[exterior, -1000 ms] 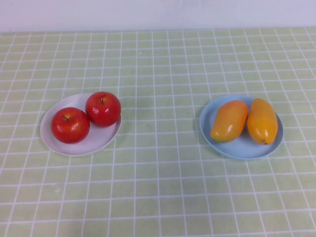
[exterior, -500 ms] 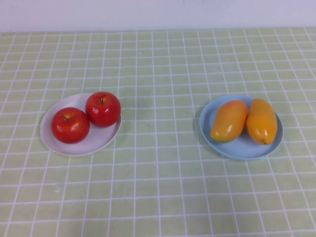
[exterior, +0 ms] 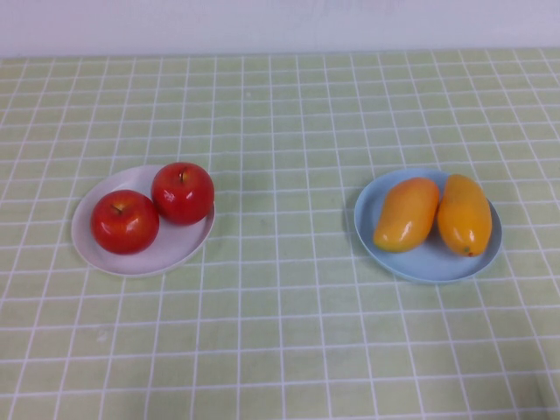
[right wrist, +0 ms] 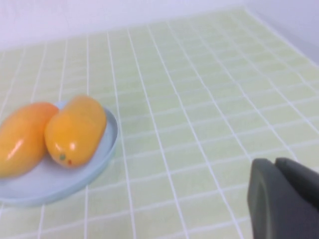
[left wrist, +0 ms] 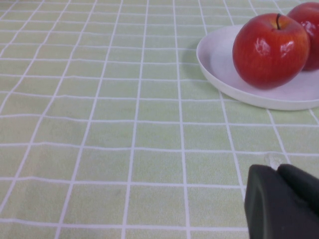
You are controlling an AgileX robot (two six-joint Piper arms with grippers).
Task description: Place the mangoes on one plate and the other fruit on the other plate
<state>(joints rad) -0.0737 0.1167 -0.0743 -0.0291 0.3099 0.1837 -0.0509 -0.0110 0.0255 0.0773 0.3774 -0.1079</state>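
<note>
Two red apples (exterior: 125,221) (exterior: 183,192) sit together on the white plate (exterior: 96,254) at the left. Two orange mangoes (exterior: 406,213) (exterior: 465,214) lie side by side on the light blue plate (exterior: 429,261) at the right. Neither arm shows in the high view. In the left wrist view my left gripper (left wrist: 277,169) is shut and empty, hanging near the table a short way from the white plate (left wrist: 219,64) and an apple (left wrist: 270,50). In the right wrist view my right gripper (right wrist: 275,163) is shut and empty, off to the side of the blue plate (right wrist: 102,152) and the mangoes (right wrist: 76,130).
A green tablecloth with a white grid (exterior: 280,332) covers the table. A pale wall (exterior: 280,22) runs along the far edge.
</note>
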